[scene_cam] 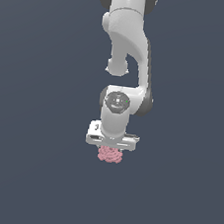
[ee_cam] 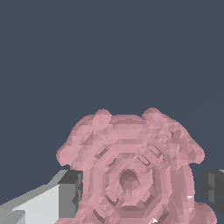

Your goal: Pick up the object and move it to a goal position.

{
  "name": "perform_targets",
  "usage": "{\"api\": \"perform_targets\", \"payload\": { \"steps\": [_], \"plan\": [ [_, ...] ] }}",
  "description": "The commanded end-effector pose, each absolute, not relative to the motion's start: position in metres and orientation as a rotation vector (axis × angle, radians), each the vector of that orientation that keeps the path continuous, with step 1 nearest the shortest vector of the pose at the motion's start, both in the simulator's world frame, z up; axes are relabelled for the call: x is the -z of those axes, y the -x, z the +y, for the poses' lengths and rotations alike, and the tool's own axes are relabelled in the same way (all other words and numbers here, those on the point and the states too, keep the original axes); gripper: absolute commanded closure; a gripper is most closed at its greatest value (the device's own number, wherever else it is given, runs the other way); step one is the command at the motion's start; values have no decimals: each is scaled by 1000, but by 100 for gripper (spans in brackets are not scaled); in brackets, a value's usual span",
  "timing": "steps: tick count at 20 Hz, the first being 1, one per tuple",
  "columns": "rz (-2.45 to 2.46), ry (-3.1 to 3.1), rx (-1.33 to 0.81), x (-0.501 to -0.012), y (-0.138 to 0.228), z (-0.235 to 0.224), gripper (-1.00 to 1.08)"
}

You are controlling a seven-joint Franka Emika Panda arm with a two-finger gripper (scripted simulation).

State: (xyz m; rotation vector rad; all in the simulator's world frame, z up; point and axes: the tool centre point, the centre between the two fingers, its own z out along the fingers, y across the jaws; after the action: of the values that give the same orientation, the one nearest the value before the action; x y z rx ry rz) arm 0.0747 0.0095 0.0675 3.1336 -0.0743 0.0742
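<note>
Floor, plain dark blue-grey, fills the background of both views. White arm reaches down from the top centre of the exterior view. Gripper points downward, its grey fingers open on opposite sides of the pink lumpy object, which sits between them.

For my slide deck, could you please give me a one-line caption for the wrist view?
Wrist camera close-up: pink rosette-shaped blob sitting between the gripper's two dark finger pads.
</note>
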Motion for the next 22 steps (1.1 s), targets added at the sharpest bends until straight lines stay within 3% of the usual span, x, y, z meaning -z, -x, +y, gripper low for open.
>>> {"api": "perform_targets", "payload": {
  "steps": [1, 10, 11, 22],
  "plan": [
    [-49, -3141, 0, -42, -59, 23, 108],
    [-49, -3141, 0, -42, -59, 23, 108],
    [-76, -3134, -71, -66, -74, 9, 108],
    [-72, -3135, -63, -70, -57, -14, 108]
  ]
}}
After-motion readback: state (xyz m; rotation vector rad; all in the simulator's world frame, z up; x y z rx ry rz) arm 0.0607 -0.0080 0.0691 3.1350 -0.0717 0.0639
